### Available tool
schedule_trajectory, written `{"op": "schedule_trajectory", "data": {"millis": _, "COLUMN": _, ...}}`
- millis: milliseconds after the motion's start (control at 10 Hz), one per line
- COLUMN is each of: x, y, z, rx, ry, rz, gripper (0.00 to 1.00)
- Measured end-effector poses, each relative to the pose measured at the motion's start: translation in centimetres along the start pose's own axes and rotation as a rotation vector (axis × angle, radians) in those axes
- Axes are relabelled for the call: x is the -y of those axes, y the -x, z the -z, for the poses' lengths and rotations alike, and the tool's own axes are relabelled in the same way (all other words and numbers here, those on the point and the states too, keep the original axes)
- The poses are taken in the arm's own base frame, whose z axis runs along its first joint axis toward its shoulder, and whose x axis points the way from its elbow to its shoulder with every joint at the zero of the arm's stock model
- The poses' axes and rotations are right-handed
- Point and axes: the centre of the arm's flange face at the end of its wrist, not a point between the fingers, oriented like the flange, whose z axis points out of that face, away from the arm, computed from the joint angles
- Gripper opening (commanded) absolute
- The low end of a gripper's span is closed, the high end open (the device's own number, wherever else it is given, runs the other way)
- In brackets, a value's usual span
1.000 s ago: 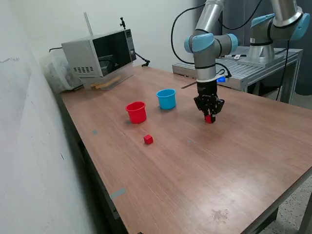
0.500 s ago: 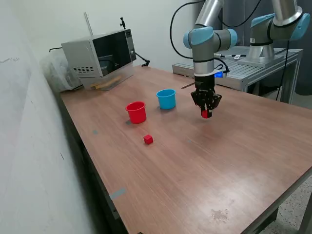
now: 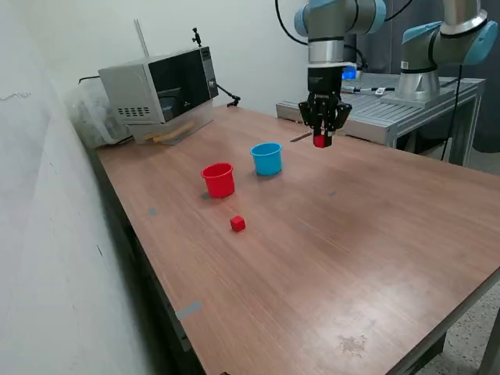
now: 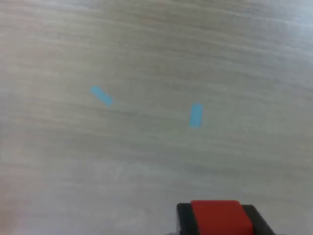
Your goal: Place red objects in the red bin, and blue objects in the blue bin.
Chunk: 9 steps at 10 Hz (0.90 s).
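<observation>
My gripper (image 3: pixel 319 140) is shut on a small red cube (image 3: pixel 319 141) and holds it high above the table, on the exterior view's right of the cups. The wrist view shows the cube (image 4: pixel 215 217) between the black fingertips (image 4: pixel 184 216). A second red cube (image 3: pixel 237 223) lies on the table in front of the red cup (image 3: pixel 219 179). The light blue cup (image 3: pixel 266 158) stands beside the red cup, on the exterior view's right of it. No dark blue cubes show in either view.
A grey microwave (image 3: pixel 160 87) stands at the table's back on the exterior view's left. A second robot arm (image 3: pixel 441 43) stands on a metal bench behind the table. Small blue tape marks (image 4: pixel 195 115) lie on the wooden table (image 3: pixel 351 250).
The gripper has risen from near the table surface, carrying the red cube upward and slightly toward the exterior view's left. The cups and the other red cube have not moved.
</observation>
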Motion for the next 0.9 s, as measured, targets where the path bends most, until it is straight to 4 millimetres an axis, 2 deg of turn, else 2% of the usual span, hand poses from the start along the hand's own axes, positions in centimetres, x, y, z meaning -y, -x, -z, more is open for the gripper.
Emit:
{"op": "schedule_trajectory", "data": {"millis": 300, "x": -2.6, "y": 2.5, "z": 5.0, "rx": 0.023, "ry": 0.063, "rz": -0.025, "gripper": 0.00}}
{"op": "schedule_trajectory", "data": {"millis": 500, "x": -5.3, "y": 5.3, "z": 6.7, "rx": 0.039, "ry": 0.104, "rz": -0.059, "gripper": 0.00}}
{"op": "schedule_trajectory", "data": {"millis": 700, "x": -7.8, "y": 9.0, "z": 6.2, "rx": 0.054, "ry": 0.118, "rz": -0.103, "gripper": 0.00}}
{"op": "schedule_trajectory", "data": {"millis": 900, "x": -9.6, "y": 12.2, "z": 4.4, "rx": 0.063, "ry": 0.113, "rz": -0.140, "gripper": 0.00}}
